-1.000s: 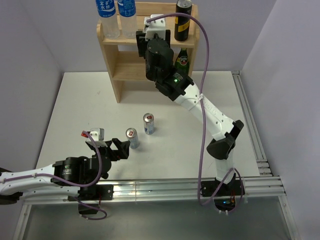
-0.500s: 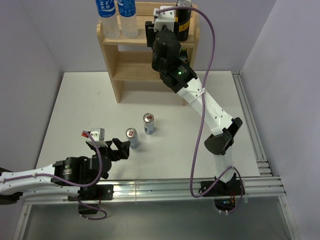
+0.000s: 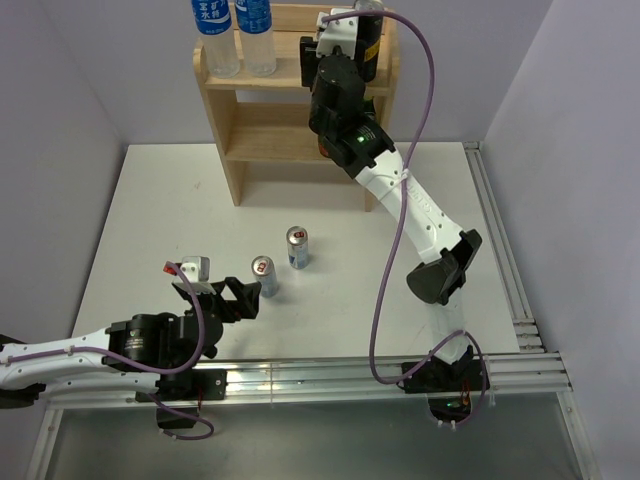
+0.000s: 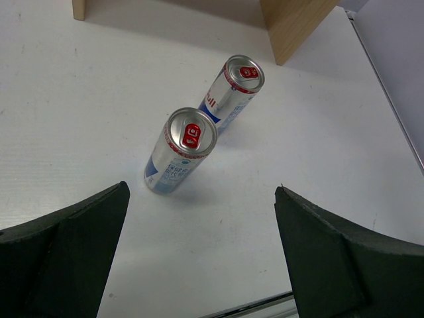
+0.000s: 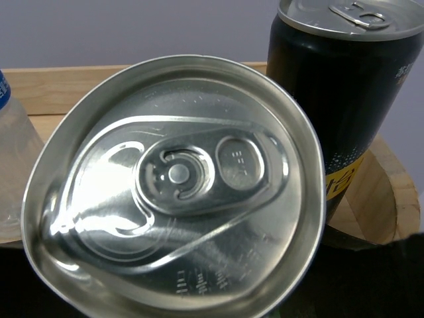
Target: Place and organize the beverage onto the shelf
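At the shelf (image 3: 232, 160) top tier, right gripper (image 3: 318, 60) clamps a black-and-gold can (image 5: 175, 179) beside its twin (image 5: 344, 99); next: lower, release. Left gripper (image 4: 200, 192) gapes before silver cans (image 4: 185, 149).

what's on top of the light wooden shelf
Two clear blue-labelled water bottles, a black-and-gold can, and a second can showing only its silver top; whether it touches the shelf is hidden.
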`<state>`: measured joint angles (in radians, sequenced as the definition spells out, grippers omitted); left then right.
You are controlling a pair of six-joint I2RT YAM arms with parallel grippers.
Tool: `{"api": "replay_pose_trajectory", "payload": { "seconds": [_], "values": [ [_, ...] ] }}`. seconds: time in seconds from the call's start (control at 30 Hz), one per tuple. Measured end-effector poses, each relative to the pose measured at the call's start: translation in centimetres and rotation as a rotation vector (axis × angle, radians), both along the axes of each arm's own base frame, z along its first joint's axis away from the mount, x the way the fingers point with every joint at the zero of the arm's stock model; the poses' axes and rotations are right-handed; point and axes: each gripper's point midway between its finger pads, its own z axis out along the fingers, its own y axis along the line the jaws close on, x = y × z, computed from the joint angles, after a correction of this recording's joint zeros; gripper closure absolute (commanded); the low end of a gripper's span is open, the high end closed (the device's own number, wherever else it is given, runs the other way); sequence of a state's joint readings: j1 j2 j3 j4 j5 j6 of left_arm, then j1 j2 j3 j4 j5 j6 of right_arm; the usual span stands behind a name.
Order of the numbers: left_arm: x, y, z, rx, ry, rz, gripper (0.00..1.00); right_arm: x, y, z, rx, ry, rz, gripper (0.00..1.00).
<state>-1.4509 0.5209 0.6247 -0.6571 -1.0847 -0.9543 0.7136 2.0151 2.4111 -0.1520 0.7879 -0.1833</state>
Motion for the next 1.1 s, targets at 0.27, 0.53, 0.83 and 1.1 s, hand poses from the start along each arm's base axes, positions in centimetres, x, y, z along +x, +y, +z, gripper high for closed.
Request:
{"api": "replay_pose_trajectory", "payload": {
  "seconds": [0.27, 0.53, 0.83, 1.1],
  "values": [
    [0.0, 0.0, 0.0, -0.002, 0.000, -0.002, 0.02, 0.6, 0.1, 0.0, 0.025, -0.016, -0.002, 1.00],
    [0.0, -0.1, 0.0, -0.002, 0.000, -0.003, 0.02, 0.8, 0.1, 0.0, 0.047, -0.024, -0.006, 0.71],
    [-0.1, 0.0, 0.2, -0.015, 0.001, -0.008, 0.02, 1.0, 0.1, -0.2, 0.068, -0.036, -0.014, 0.23],
    [-0.1, 0.0, 0.2, -0.016, 0.002, -0.010, 0.03, 1.5, 0.6, -0.9, 0.071, -0.030, -0.010, 0.09]
  ]
}}
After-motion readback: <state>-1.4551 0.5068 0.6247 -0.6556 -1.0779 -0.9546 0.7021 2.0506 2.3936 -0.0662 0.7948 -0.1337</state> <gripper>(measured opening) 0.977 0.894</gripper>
